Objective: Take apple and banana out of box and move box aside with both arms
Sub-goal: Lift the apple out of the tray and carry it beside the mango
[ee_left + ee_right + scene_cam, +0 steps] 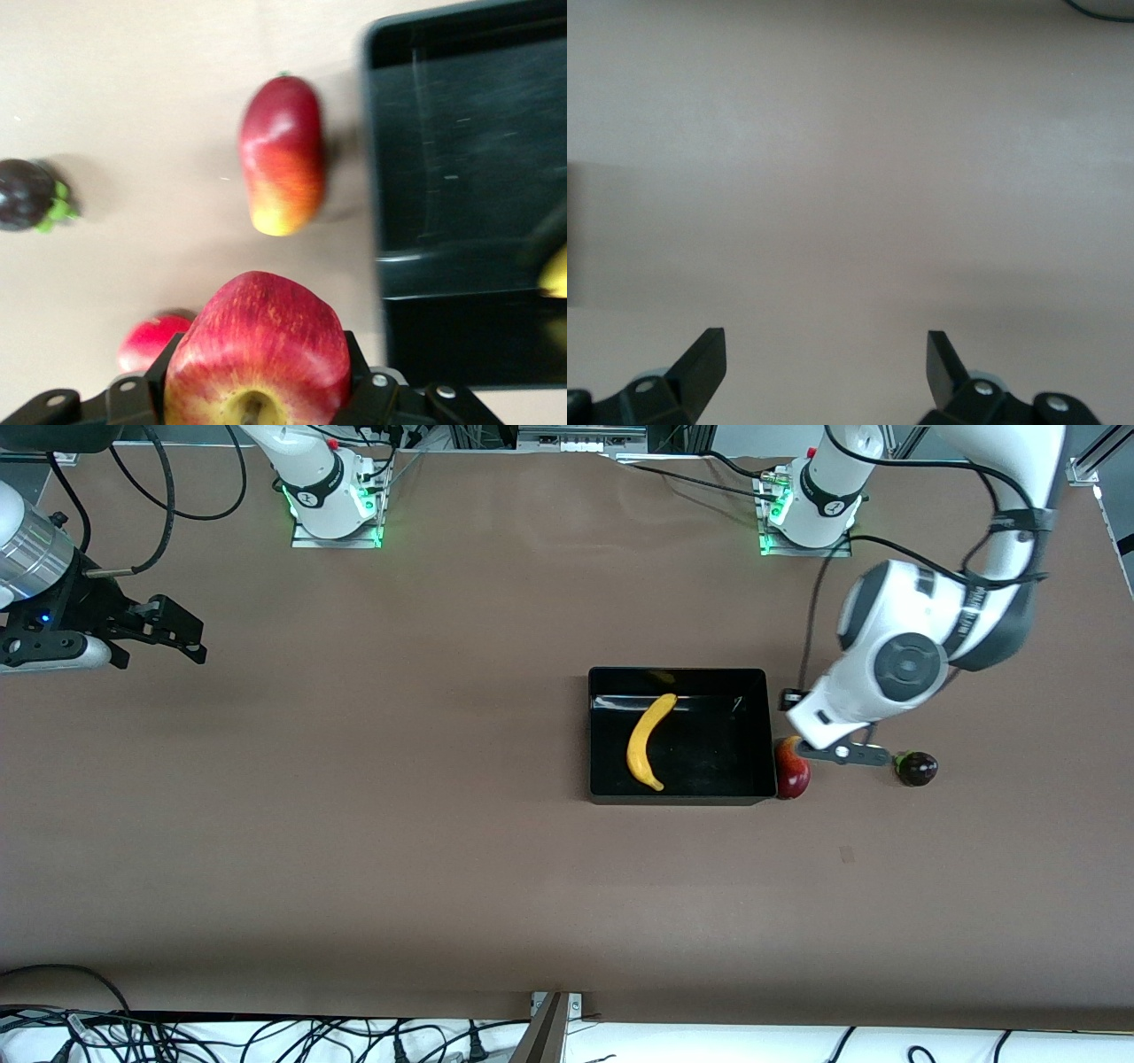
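Left gripper (257,390) clamped on a red streaked fruit (257,341), yellow at the stem hollow, over the table beside the box (678,676), at its left-arm end. Below it, small red fruit (149,341) on the table. Mango (791,772) lying just beside the box wall; mangosteen (917,768) near, farther toward the left arm's end. Banana (647,741) inside the box. Right gripper (190,642) waiting over bare table at the right arm's end, fingers spread wide, holding nothing
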`<state>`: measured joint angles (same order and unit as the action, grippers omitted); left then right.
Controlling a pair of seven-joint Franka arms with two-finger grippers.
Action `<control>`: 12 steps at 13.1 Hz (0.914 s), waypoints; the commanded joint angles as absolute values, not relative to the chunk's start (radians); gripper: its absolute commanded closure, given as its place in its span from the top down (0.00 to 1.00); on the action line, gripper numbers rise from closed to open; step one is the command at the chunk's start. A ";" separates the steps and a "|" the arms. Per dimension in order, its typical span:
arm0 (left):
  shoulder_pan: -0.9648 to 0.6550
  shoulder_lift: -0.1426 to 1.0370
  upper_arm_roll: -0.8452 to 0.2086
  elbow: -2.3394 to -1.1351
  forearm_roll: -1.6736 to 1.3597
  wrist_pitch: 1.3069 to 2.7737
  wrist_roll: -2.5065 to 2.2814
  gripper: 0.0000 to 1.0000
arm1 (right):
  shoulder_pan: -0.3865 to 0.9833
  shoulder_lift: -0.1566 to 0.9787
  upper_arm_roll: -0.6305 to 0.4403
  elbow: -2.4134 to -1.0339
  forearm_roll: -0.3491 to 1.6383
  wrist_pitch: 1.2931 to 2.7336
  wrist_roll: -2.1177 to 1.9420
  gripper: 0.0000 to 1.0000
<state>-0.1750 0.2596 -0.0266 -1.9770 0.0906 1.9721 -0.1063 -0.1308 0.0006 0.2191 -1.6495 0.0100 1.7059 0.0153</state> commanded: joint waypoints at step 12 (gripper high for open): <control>-0.051 0.191 -0.051 -2.395 0.141 2.553 -0.009 1.00 | -0.138 0.005 0.227 -1.635 0.011 1.684 0.018 1.00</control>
